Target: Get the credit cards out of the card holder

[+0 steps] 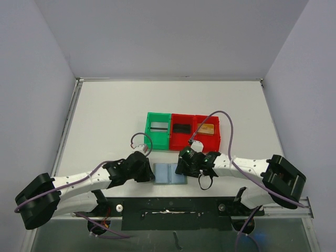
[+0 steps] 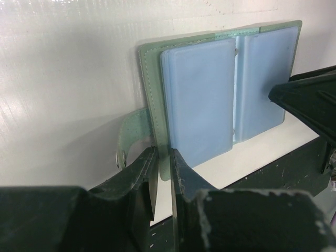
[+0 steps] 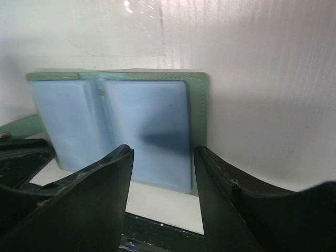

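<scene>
Small grey-green bifold card holder [image 1: 170, 174] lies open at near edge of white table [image 1: 105, 115], between arms, fold running away from bases. On left cover edge: left gripper [image 2: 161, 163] narrow, seemingly pinching it. Over right panel: right gripper [image 3: 163, 152] half-spread, empty, nearer pockets. Pale credit cards indistinct inside.

Both arms reach low toward the middle, grippers facing each other.
My left arm [image 1: 79, 181] stretches in from the left, its left gripper [image 2: 163, 167] pinched nearly closed on the left edge of the card holder [image 2: 155, 94]. My right arm [image 1: 247, 167] extends from the right, and the right gripper [image 3: 161, 153] hangs with jaws spread apart, gripping nothing.
</scene>
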Robot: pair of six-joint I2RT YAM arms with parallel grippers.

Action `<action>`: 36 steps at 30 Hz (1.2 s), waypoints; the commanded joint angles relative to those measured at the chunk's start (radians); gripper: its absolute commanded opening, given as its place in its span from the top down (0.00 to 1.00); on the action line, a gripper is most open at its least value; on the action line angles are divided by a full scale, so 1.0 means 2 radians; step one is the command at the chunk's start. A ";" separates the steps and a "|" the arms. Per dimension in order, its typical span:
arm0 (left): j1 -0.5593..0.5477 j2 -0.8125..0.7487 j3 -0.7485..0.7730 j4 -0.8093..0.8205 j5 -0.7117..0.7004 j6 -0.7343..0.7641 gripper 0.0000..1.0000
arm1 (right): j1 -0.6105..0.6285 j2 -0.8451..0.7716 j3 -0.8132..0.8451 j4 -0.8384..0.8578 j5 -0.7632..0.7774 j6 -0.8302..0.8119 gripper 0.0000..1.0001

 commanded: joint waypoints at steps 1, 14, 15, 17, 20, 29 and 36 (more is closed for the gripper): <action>-0.002 0.005 0.002 0.032 0.005 0.000 0.87 | 0.008 0.025 0.015 0.020 0.000 -0.002 0.53; -0.002 0.009 0.003 0.031 0.006 0.002 0.88 | 0.021 0.016 0.049 0.036 0.001 -0.037 0.96; -0.002 0.008 0.002 0.032 0.006 0.002 0.88 | 0.022 0.014 0.046 0.042 -0.003 -0.037 0.96; -0.002 0.007 0.002 0.031 0.007 0.002 0.88 | 0.022 0.012 0.045 0.051 -0.010 -0.036 0.93; -0.002 0.005 0.002 0.029 0.008 0.003 0.88 | 0.021 0.012 0.043 0.061 -0.019 -0.035 0.90; -0.002 0.008 0.013 0.019 0.009 0.016 0.89 | 0.013 0.020 0.026 0.078 -0.035 -0.026 0.85; -0.002 -0.022 0.040 -0.031 -0.013 0.010 0.67 | 0.012 -0.009 -0.026 0.069 -0.020 0.023 0.94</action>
